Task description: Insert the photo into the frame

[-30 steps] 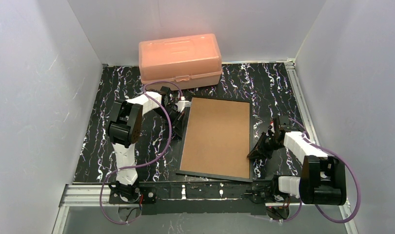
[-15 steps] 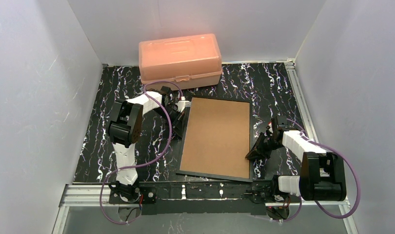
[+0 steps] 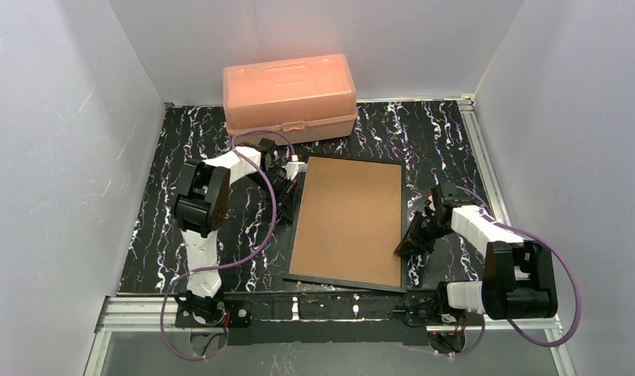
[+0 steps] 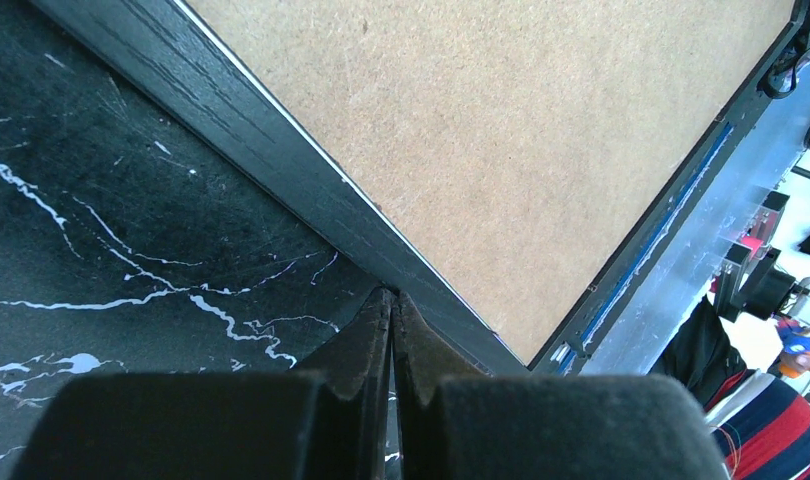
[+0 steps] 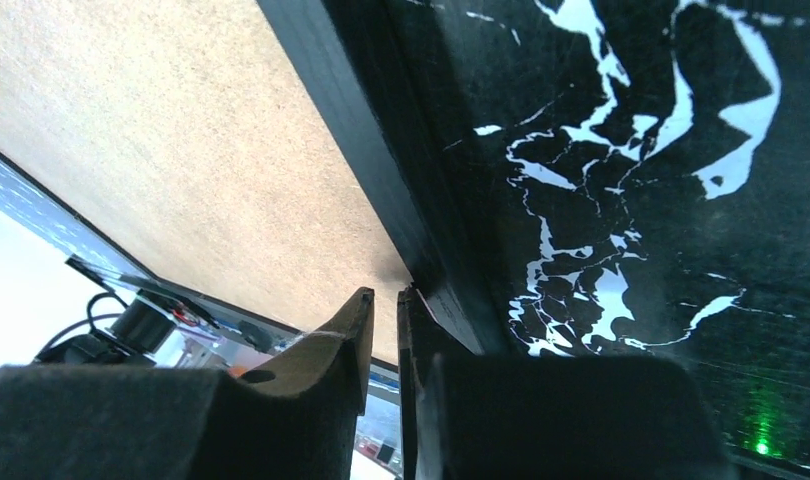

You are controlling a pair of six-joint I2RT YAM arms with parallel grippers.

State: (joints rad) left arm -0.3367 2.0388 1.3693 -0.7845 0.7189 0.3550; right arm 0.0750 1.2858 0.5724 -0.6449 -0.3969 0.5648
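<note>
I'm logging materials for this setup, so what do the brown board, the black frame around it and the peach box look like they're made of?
The brown board looks like matte fibreboard or thick card: a speckled, fibrous surface with no shine. The black frame seems to be painted wood or wood-look moulding, with faint grain lines; hard to say which. The peach box looks like translucent moulded plastic, smooth with a soft sheen.
</note>
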